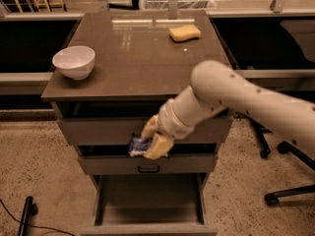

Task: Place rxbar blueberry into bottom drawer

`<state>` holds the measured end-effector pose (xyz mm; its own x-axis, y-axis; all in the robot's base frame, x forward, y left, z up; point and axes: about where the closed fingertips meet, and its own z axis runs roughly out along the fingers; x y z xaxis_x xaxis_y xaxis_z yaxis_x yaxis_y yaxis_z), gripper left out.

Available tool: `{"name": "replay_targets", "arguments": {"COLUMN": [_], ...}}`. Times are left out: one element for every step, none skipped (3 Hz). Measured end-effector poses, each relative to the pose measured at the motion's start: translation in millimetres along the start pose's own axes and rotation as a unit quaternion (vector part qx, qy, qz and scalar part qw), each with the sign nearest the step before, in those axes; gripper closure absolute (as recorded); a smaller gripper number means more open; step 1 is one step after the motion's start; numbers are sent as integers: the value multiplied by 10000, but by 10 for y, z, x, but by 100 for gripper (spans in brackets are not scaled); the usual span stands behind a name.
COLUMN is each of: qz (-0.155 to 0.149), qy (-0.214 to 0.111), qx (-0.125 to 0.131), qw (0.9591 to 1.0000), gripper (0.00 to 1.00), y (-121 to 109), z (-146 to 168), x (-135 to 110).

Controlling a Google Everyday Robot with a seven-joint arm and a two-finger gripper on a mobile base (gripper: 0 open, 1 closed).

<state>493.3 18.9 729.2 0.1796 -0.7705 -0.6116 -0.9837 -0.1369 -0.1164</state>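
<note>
Clamps the rxbar blueberry (137,146) in the gripper (149,142), tan fingers (158,146) closed on the bar's right end, blue wrapper poking out to the left. Hangs in the air just before the cabinet front, level with the gap between the top drawer (98,131) and the middle drawer (113,165). Hovers above the bottom drawer (150,203), pulled well out, grey floor and side walls in view; touches neither. Reaches in from the right on a thick cream arm (236,90), bent down across the cabinet's front edge. Higher up, on the brown cabinet top (133,58): a white bowl (74,62) near the left edge, a yellow sponge (185,32) toward the back right, well apart. Down on the speckled ground: an office chair's wheeled base (290,191) at the right, a dark cord (25,214) at the lower left.
</note>
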Motion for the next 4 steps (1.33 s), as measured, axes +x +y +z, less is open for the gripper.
{"name": "replay_targets", "arguments": {"qz": [234, 367, 378, 491], "qy": [-197, -166, -165, 6], "qx": [601, 1142, 1211, 1266], "qw": [9977, 9926, 9918, 9907], "gripper": [100, 100, 100, 100], "y": [246, 255, 233, 241], "z": [113, 58, 39, 254], "x": [740, 1197, 1213, 1410]}}
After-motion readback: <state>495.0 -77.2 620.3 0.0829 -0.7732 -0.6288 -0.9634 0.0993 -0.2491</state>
